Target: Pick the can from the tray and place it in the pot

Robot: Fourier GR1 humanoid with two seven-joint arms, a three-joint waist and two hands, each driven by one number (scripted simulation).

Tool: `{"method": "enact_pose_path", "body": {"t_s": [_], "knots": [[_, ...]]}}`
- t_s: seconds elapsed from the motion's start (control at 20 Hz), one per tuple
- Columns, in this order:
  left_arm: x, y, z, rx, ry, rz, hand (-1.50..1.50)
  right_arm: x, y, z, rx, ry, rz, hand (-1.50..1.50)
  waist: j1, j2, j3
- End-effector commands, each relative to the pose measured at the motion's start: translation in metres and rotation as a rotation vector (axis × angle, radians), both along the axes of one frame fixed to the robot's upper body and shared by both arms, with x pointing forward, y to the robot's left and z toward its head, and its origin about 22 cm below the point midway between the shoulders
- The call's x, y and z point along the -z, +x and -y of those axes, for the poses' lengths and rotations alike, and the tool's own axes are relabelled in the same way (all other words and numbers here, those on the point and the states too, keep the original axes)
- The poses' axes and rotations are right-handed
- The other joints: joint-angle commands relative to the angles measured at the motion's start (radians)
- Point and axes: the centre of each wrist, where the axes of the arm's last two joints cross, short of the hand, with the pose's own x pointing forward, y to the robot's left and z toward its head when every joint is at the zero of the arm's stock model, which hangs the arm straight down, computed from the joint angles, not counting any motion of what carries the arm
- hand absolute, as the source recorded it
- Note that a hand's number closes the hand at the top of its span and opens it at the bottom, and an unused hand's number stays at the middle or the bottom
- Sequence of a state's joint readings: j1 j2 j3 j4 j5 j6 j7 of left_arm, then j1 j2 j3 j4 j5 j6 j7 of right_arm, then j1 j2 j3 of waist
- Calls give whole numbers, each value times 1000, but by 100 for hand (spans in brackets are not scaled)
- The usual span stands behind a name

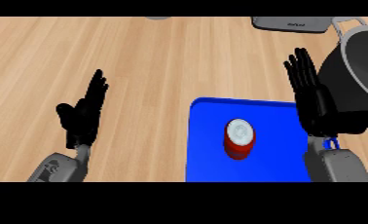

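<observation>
A red can (239,141) with a white top stands upright on the blue tray (208,159) at the lower middle right. The dark pot (351,72) with a grey rim and handle sits at the right edge, partly cut off. My right hand (314,96) is open, fingers straight and pointing up, just right of the can and in front of the pot's left side, touching neither that I can see. At the lower left my left hand (81,113) rests open, fingers up, well away from the tray.
A grey appliance (291,23) lies at the top right edge of the wooden counter (158,67). A small grey object (158,18) peeks in at the top middle.
</observation>
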State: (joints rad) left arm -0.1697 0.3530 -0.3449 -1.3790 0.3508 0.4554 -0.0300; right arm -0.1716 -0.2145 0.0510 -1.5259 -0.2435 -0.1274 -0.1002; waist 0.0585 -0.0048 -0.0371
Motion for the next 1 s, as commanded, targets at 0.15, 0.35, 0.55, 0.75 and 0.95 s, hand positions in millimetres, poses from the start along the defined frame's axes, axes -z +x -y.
{"method": "enact_pose_path", "body": {"t_s": [0.15, 0.35, 0.55, 0.75, 0.95], "knots": [[-44, 26, -1, 46, 4, 152, 0, -35, 42, -62, -590, -142, 42, 150, 74, 27, 39], [-57, 31, 4, 99, 2, 182, 0, -72, 52, -56, -820, -607, 211, 150, 113, 28, 37], [-74, 38, -7, 70, 4, 180, 0, -32, 78, -45, -996, -300, 196, -150, 59, 38, 43], [-91, 43, -23, 44, -6, 193, 0, -51, 105, -38, -1138, -246, 294, -150, 37, 31, 41], [-82, 39, -32, 51, 2, 151, 0, -86, 126, -41, -1270, -371, 288, -150, 17, 26, 38]]}}
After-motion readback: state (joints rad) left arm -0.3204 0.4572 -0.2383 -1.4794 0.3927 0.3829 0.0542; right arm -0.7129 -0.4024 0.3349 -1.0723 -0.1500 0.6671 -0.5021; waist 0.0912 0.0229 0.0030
